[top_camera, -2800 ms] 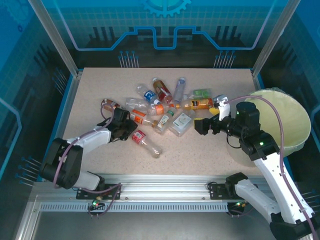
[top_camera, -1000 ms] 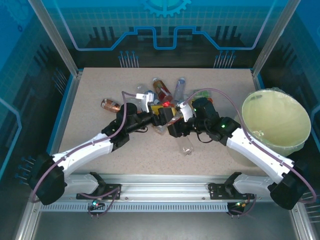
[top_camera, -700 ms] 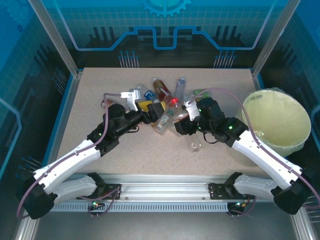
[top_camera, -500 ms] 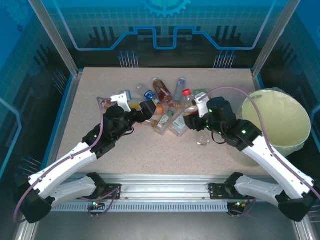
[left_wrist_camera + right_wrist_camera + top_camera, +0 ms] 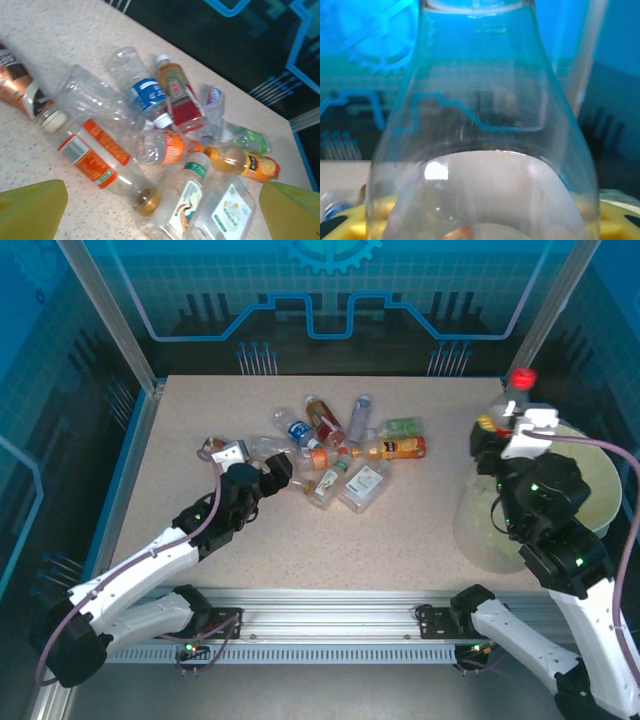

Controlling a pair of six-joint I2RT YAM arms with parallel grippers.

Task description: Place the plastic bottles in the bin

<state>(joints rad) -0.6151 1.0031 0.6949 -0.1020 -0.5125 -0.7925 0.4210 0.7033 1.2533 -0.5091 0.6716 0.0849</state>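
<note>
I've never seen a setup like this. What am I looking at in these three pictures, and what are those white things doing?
The white things are two robot arms bolted to the near edge of a speckled table. The wide picture comes from a fixed camera above and behind them. The other two come from small cameras on the wrists, each looking out past its own fingers. Each arm ends in a two-finger clamp called a gripper. The left gripper is open and hangs by a pile of plastic bottles lying on their sides, some crushed. Its yellow fingertips sit in that view's bottom corners. The right gripper holds a clear red-capped bottle at the rim of the pale yellow-green bin. That bottle looms large in the right wrist picture.
</note>
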